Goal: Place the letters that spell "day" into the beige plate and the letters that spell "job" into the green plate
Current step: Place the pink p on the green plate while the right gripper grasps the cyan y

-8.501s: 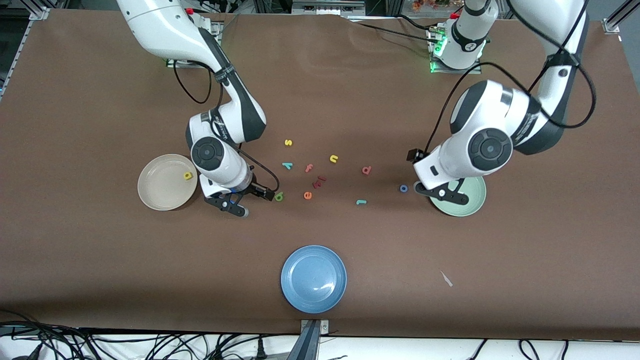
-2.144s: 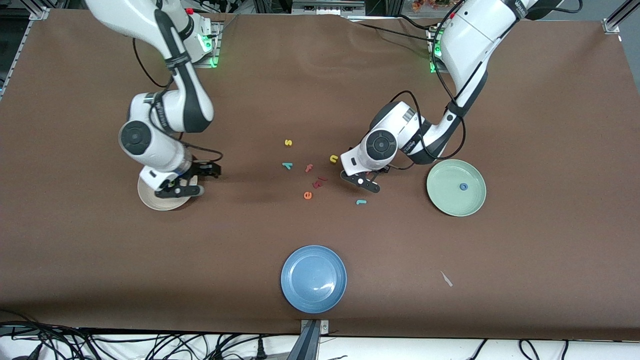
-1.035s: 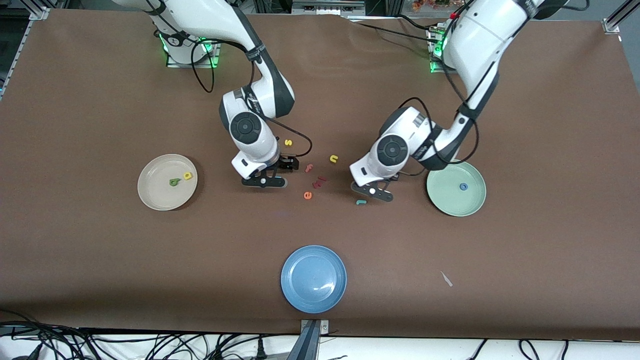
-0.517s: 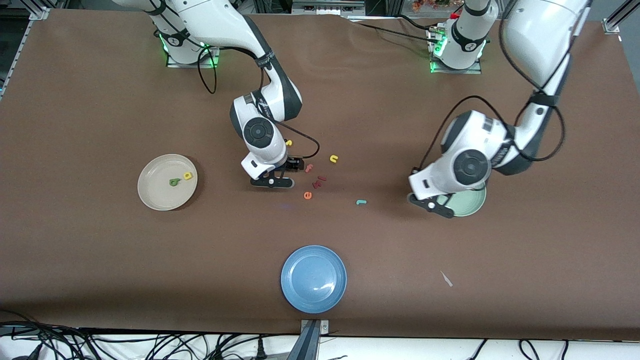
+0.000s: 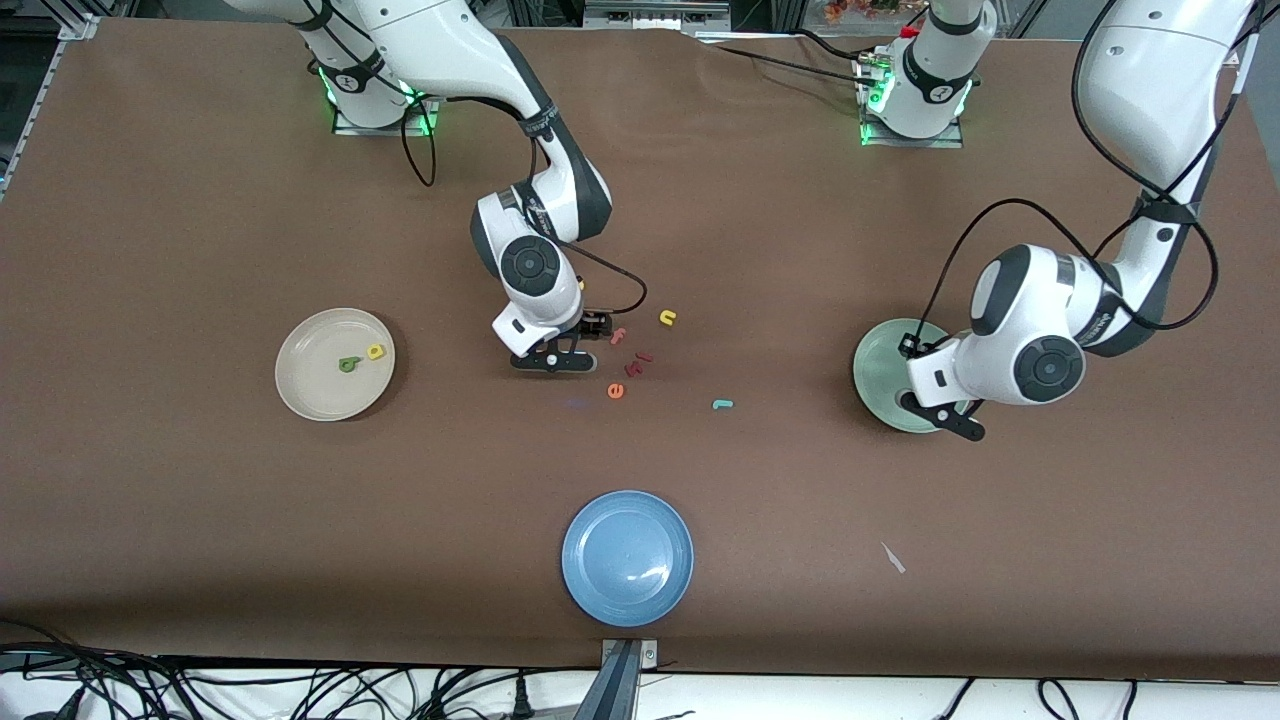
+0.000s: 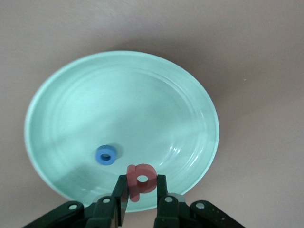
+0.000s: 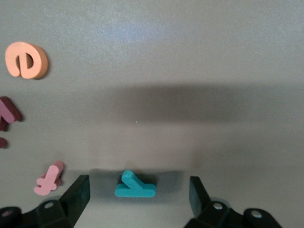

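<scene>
Table (image 5: 200,560): brown surface carrying all items listed below.

Green plate (image 5: 878,372): placed directly beneath the left gripper (image 6: 138,205); a blue "o" (image 6: 106,155) is lodged in it, just beside the fingers (image 6: 162,197).

Beige plate (image 5: 318,385): set at the right arm's end of the table, well apart from both pairs of fingers; a yellow letter (image 5: 375,351) and a dark green letter (image 5: 348,364) are held in it.

Blue plate (image 5: 627,558): unused, well apart from the fingers.

Left gripper: fingers are closed on the salmon-pink "b" (image 6: 139,179), suspended over the green plate within its rim. Release is judged best made here, low over the basin, so the letter is not bounced out.

Right gripper (image 7: 135,202): fingers are spread wide, low over the table, with the teal "y" (image 7: 133,185) lying flat between them, touched by neither. The fingers are best lowered fully and the closure centred on the letter; the pink "f" (image 7: 49,178), just outside one finger, is to be left undisturbed.

Teal "j" (image 5: 722,404): lying on the table between the two grippers, not yet collected.

Orange "e" (image 7: 26,60): near the right fingers, not required.
</scene>
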`<state>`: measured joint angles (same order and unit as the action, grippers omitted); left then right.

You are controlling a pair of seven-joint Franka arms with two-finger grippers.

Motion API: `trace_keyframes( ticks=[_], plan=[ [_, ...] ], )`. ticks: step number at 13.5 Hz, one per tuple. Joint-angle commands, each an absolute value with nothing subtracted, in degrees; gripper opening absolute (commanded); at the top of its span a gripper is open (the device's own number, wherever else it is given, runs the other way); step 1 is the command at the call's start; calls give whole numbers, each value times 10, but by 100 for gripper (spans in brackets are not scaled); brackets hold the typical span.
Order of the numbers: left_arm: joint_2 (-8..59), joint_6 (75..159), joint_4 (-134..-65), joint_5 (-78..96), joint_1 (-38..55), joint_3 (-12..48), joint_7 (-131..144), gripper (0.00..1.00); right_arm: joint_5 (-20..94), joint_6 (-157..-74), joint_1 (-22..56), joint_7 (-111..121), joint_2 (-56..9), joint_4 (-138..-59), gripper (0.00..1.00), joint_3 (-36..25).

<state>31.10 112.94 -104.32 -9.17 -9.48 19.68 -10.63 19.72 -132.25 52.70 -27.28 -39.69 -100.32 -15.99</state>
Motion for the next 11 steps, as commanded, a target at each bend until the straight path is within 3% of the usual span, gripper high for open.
trace_keyframes(
  ticks=[1, 3, 4, 5, 8, 11],
  plan=[
    [308, 1185, -1086, -108, -90, 200, -106, 2, 207, -1314, 532, -277, -409, -989, 86, -163],
    [308, 1202, -1094, -108, -88, 200, -103, 8, 207, -1314, 532, -277, -410, -991, 84, -163],
    [311, 1202, -1094, -108, -86, 200, -102, 33, 207, -1316, 532, -279, -410, -991, 83, -163],
    [319, 1206, -1094, -108, -86, 200, -100, 99, 207, -1317, 532, -280, -411, -991, 81, -163],
    [319, 1202, -1087, -108, -90, 200, -101, 100, 208, -1314, 533, -281, -410, -992, 76, -163],
    [315, 1167, -1052, -108, -82, 205, -101, 100, 208, -1315, 534, -281, -411, -992, 65, -163]
  ],
)
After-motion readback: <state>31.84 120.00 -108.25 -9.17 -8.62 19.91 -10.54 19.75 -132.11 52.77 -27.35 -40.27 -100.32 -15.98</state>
